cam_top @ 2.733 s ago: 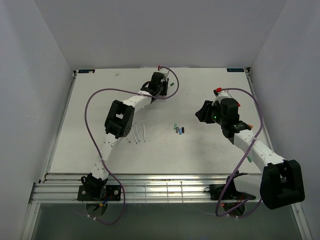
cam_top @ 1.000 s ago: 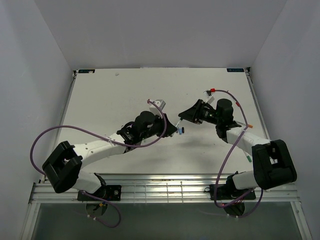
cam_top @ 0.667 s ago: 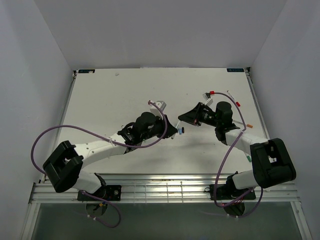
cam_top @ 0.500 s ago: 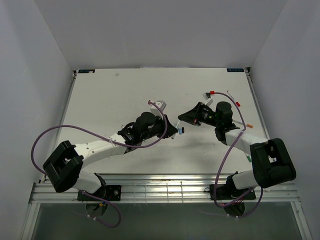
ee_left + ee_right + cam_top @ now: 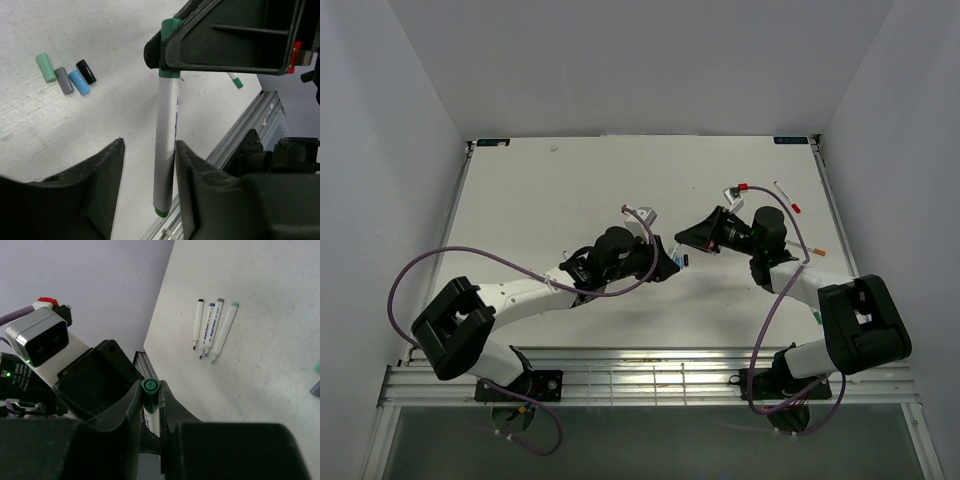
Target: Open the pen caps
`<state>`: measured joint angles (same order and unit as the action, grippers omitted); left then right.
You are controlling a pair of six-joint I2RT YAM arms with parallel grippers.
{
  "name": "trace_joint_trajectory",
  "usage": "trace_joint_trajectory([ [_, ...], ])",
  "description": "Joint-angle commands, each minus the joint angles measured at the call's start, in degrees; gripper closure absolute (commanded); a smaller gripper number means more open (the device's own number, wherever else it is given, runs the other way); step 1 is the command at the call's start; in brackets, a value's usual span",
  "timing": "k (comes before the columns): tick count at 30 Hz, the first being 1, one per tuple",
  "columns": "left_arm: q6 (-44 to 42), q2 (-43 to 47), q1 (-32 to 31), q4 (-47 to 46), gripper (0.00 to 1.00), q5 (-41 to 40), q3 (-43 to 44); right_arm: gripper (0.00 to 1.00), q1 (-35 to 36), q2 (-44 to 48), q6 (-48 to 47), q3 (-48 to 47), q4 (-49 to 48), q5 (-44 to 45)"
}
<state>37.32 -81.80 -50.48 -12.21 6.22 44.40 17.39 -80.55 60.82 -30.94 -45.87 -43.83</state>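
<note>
A white marker pen (image 5: 166, 145) hangs in the air between my two grippers. My right gripper (image 5: 149, 386) is shut on its green cap (image 5: 150, 388). In the left wrist view, the right gripper's black fingers (image 5: 215, 45) cover most of that cap (image 5: 169, 73). My left gripper (image 5: 150, 143) is open around the barrel. The barrel touches one finger, with a gap on the other side. Several loose caps, green (image 5: 46, 67), grey (image 5: 64, 80), blue (image 5: 79, 82) and black (image 5: 86, 71), lie on the table. In the top view the grippers meet at mid-table, left (image 5: 665, 264) and right (image 5: 687, 240).
Four uncapped pens (image 5: 210, 325) lie side by side on the white table (image 5: 540, 190). A red-capped pen (image 5: 785, 194) lies at the back right. A green-tipped pen (image 5: 235, 80) lies near the front rail (image 5: 650, 375). White walls enclose the table.
Both arms have come from apart to meet at mid-table. Over the last second the left gripper has edged right towards the right gripper, which has held still.
</note>
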Motion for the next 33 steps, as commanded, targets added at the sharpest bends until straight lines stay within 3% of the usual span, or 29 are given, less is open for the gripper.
trace_joint_trajectory([
  [1,-1.37,-1.08,-0.23,-1.41,0.58,3.97,1.65,0.92,0.45,-0.83,1.5,0.18,-5.11,-2.4],
  [3,-1.55,-1.52,-0.23,-1.68,0.74,5.46,2.09,0.92,0.45,-0.92,1.41,0.35,-5.46,-2.14],
  [4,-1.64,-1.78,-0.23,-1.68,0.86,5.82,2.35,0.92,0.45,-0.92,1.32,0.35,-5.55,-1.96],
  [6,-1.55,-1.87,-0.23,-1.68,1.0,6.52,2.27,0.92,0.45,-0.75,0.36,0.27,-5.29,-0.91],
  [13,-0.85,-0.12,-0.23,-3.52,1.0,11.08,-0.63,0.92,0.45,-0.22,-7.0,-3.16,-1.95,5.33],
  [17,0.29,3.74,-0.23,-9.48,1.0,16.97,-4.4,0.92,1.24,2.06,-17.99,-3.6,-8.7,10.08],
  [19,0.91,5.33,-0.23,-12.04,1.0,20.13,-7.3,0.92,1.25,1.2,-19.16,-4.56,-10.2,8.87],
  [22,1.79,8.67,-0.23,-16.35,1.0,21.38,-11.42,0.92,1.24,-1.97,-14.6,-6.5,-15.99,4.73],
  [30,4.07,10.78,-0.24,-25.58,1.0,24.98,-17.07,0.92,1.25,-15.68,17.99,-6.94,-56.04,-1.08],
  [33,4.86,10.87,-0.23,-27.43,1.0,25.42,-17.6,0.92,1.33,-15.69,18.03,-6.6,-55.4,-0.21],
])
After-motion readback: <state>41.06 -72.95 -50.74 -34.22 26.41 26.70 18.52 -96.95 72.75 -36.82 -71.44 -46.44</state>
